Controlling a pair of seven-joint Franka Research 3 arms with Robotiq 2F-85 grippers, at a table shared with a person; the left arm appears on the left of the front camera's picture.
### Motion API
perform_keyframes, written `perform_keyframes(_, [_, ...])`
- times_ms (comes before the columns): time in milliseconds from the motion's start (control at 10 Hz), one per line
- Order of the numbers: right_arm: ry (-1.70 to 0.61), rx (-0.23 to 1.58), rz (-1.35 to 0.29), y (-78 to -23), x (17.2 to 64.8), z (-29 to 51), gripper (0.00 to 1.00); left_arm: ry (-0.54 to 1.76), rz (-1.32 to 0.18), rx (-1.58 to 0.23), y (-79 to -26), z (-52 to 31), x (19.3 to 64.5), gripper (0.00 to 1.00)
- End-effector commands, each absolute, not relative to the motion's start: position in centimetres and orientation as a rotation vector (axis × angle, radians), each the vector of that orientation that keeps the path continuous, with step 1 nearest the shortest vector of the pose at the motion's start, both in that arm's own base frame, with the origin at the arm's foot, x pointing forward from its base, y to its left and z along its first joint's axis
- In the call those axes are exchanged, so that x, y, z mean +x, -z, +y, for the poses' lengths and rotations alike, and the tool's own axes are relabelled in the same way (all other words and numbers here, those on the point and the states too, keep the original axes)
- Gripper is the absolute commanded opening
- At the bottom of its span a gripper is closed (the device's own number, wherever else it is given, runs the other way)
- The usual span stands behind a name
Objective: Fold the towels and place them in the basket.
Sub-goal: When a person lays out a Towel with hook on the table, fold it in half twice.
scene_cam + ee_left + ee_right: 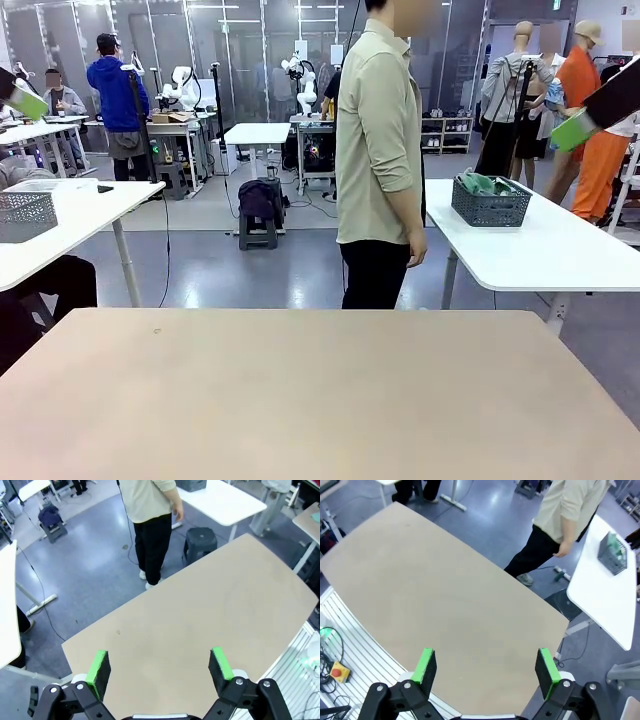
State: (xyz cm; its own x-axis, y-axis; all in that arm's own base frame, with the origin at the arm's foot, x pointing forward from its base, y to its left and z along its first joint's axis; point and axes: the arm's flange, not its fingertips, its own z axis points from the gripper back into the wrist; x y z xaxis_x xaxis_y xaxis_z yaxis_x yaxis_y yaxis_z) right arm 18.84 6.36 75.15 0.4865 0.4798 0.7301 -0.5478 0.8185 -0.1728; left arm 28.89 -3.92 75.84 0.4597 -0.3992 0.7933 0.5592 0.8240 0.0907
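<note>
Seen from its own wrist, the left arm's black two-finger tool with green pads (160,667) hangs high above a wide light beige tabletop (200,615), its fingers spread far apart with nothing between them. The right arm's matching tool (487,667) hangs the same way over the other side of that tabletop, fingers also wide apart and holding nothing. In the front view both tools' tips poke in at the upper corners. A person in a pale khaki shirt and black trousers (378,150) stands just beyond the far edge, turned sideways, one arm hanging down. Behind the person, to the robot's right, a dark grey rectangular mesh basket (490,203) sits on a separate white tabletop (540,250), well apart from both tools. A crumpled green towel (482,184) lies inside the basket, rising just above its rim
</note>
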Motion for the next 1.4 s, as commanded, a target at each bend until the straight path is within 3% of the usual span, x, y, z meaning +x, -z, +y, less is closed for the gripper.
perform_keyframes(0, [-0.578,0.105,-0.87,-76.4,17.6,4.7,1.0,0.58,-0.907,-0.206,-78.1,-1.8,26.8,1.0])
perform_keyframes(400, [-0.552,0.187,-0.883,-76.1,17.3,0.8,1.0,0.545,-0.917,-0.258,-78.5,2.2,25.7,1.0])
perform_keyframes(1300, [-0.536,0.18,-0.883,-76.5,17.5,0.3,1.0,0.516,-0.926,-0.248,-78.5,2.4,25.8,1.0])
